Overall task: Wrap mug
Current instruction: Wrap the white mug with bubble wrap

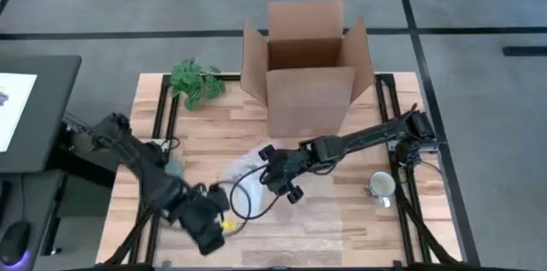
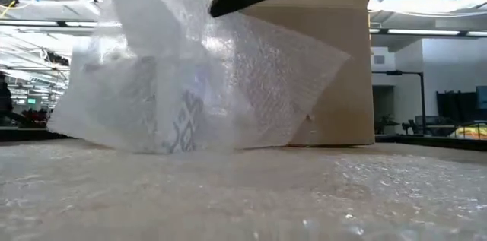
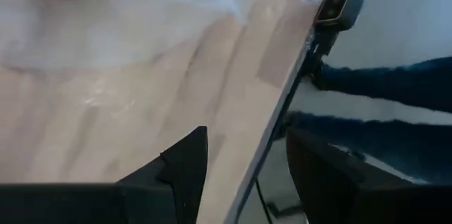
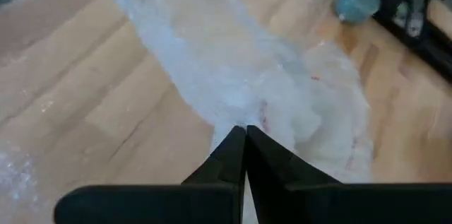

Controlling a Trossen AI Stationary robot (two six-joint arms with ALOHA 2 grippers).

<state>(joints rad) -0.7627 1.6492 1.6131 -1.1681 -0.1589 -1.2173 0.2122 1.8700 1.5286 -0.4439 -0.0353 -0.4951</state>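
Right gripper (image 1: 275, 171) sits over the middle of the table, jaws pressed together on a fold of bubble wrap (image 2: 205, 81) and lifting it. In the right wrist view the two fingers meet at a point with the clear sheet caught between them. The low view shows the sheet raised like a tent, one flap hanging from the dark gripper at the top edge.

Under that tent stands a patterned shape, likely a mug (image 2: 176, 123), though the plastic blurs it too much to be sure. It stands on the sheet, near table centre. A second mug (image 1: 381, 186) stands bare near the right edge of the table (image 1: 214, 130), well apart from the wrap.

Left gripper (image 3: 244, 164) hangs at the near left edge of the table, jaws spread, holding nothing. A person's dark blue trouser legs show past the table edge.

A cardboard box (image 1: 308, 70) stands open at the far side; a green plant sprig (image 1: 197, 81) lies at the far left.

Progress, by judgement: wrapping is begun, not finished. One side of the sheet is pulled up and over; the rest lies flat, loose, untucked. Folding round and closing remain, perhaps boxing too.
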